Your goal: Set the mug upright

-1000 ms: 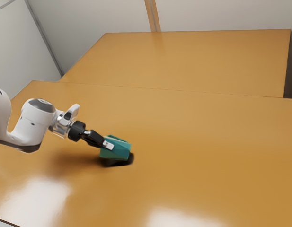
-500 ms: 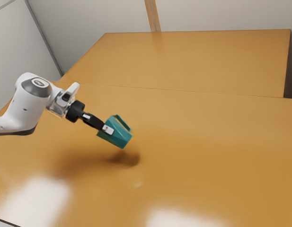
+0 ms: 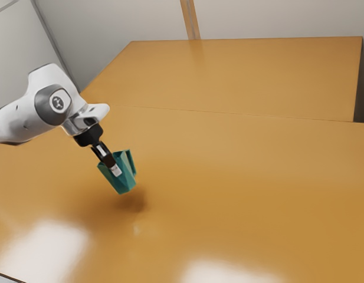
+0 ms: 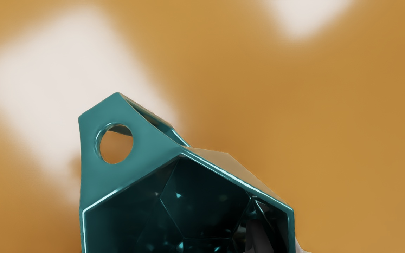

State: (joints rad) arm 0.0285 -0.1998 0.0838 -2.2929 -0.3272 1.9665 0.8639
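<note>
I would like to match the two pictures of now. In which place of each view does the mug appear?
Exterior view: the mug is left of centre, tilted in the gripper, above the table.
Wrist view: close to the camera, open rim facing it, one finger inside; the table is behind.
Shared landmark: the mug's handle, standing out from its side.

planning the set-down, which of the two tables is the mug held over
The nearer table: the mug casts its shadow on it; the farther table lies behind.
</note>
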